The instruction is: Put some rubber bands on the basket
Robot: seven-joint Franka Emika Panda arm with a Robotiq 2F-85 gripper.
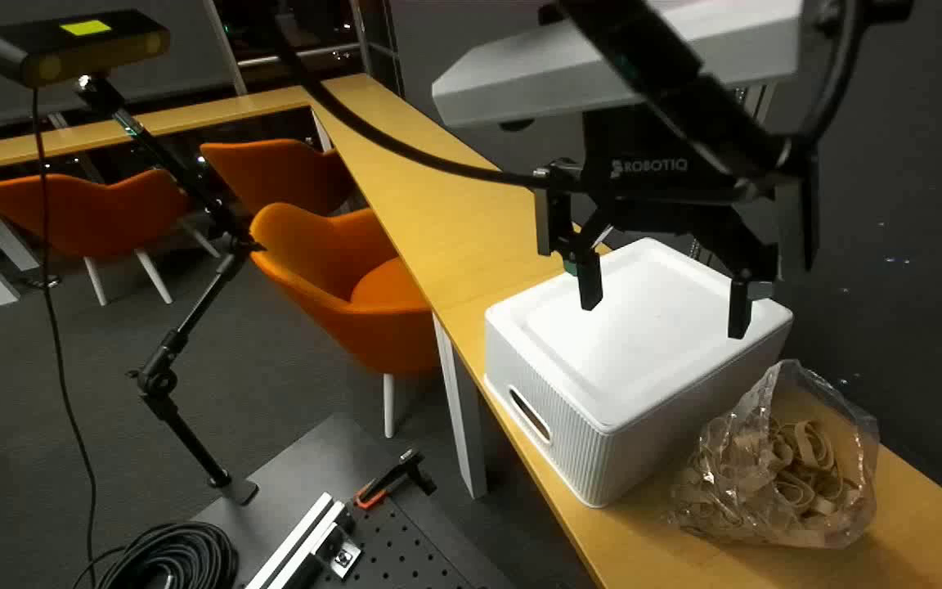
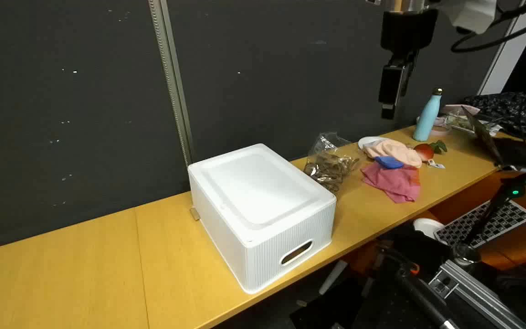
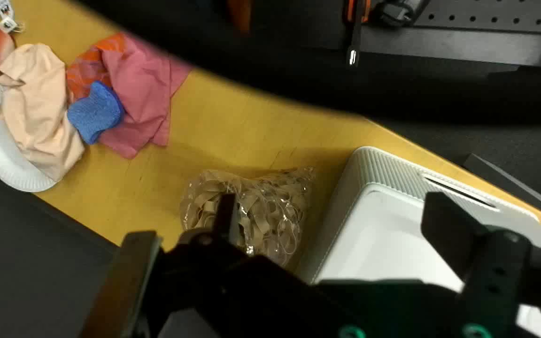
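Black cable arcs past the gripper, 2 jaws spread, rubber bands bagged beside the basket.

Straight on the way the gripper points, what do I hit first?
Probably the basket: one of the fingers overlaps it in the wrist view, the other the bagged rubber bands; depth is unclear.

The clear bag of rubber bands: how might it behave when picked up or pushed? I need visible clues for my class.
The clear bag would probably crumple, since it looks thin and crinkled. The rubber bands are loose loops, so they'd likely shift. Slumped on the table, the clear bag seems unlikely to roll.
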